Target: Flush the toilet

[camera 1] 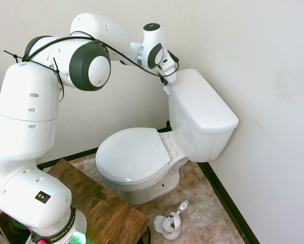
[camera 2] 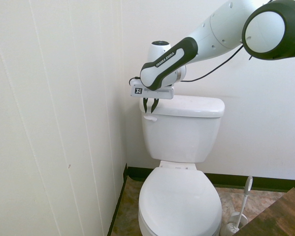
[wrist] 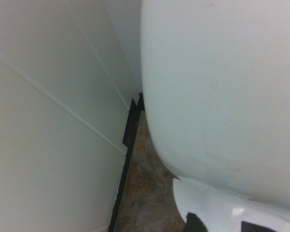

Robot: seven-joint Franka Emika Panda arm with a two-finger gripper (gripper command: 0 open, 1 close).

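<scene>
Right, nearest in the first exterior view: wooden stand (camera 1: pixel 106 203) low left, toilet-brush holder (camera 1: pixel 168 225) on the floor in front of the bowl, well apart from the arm, so no risk there. Next, the toilet (camera 1: pixel 157 152) itself, seat lid down, tank against the far wall, in the corner by the panelled side wall.

The action is at the far end. Gripper (camera 2: pixel 150 110) points steeply down at the tank's upper corner nearest the panelled wall. Fingers (camera 2: pixel 146 106) stand close together with a narrow gap, not fully together; they look to be around or just above the small flush lever (camera 2: pixel 148 117), but I cannot tell whether they touch it. Nothing is clearly clamped. The wrist view gives only blurred tank porcelain, the wall and a strip of floor, no lever.

Risks, as judgement:
- The lever is small, smooth and white on white. If the fingers sit too near its free end, they could slide off when pushed down, and no flush follows.
- Pinching without pressing downward does nothing; the lever needs a push down, likely about its pivot.
- The fingers are just beside the tank lid edge. Coming straight down could jam on the lid or tank front instead of the lever.
- There is little room by the panelled wall, so a sideways correction could scrape it.
- Too short a press may not trigger a full flush.
</scene>
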